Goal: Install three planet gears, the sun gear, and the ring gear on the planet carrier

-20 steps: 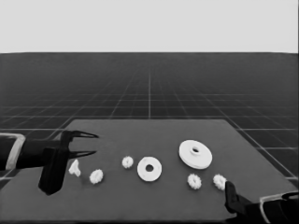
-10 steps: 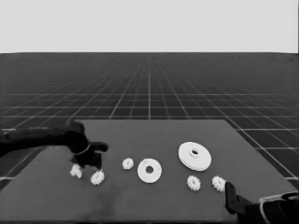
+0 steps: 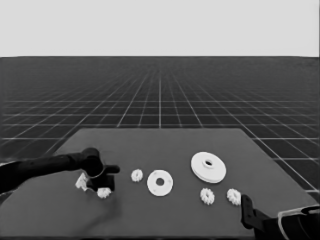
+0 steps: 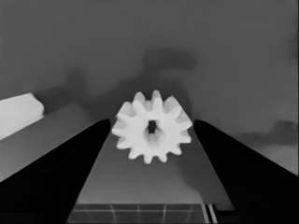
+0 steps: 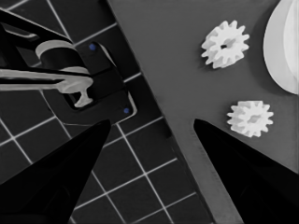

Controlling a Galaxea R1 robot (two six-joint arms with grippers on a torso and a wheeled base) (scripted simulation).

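Toothed white gear [image 4: 152,132] lies between the left end effector's [image 4: 152,123] spread, pointed black fingers.

White gears [image 3: 207,196] & discs [image 3: 160,183], dark table [image 3: 165,145], black fingers [image 4: 56,172].

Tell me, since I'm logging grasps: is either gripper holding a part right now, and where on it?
Nothing is held yet. The left gripper is open, fingers either side of a small gear without touching. The right gripper waits open at the table's corner.
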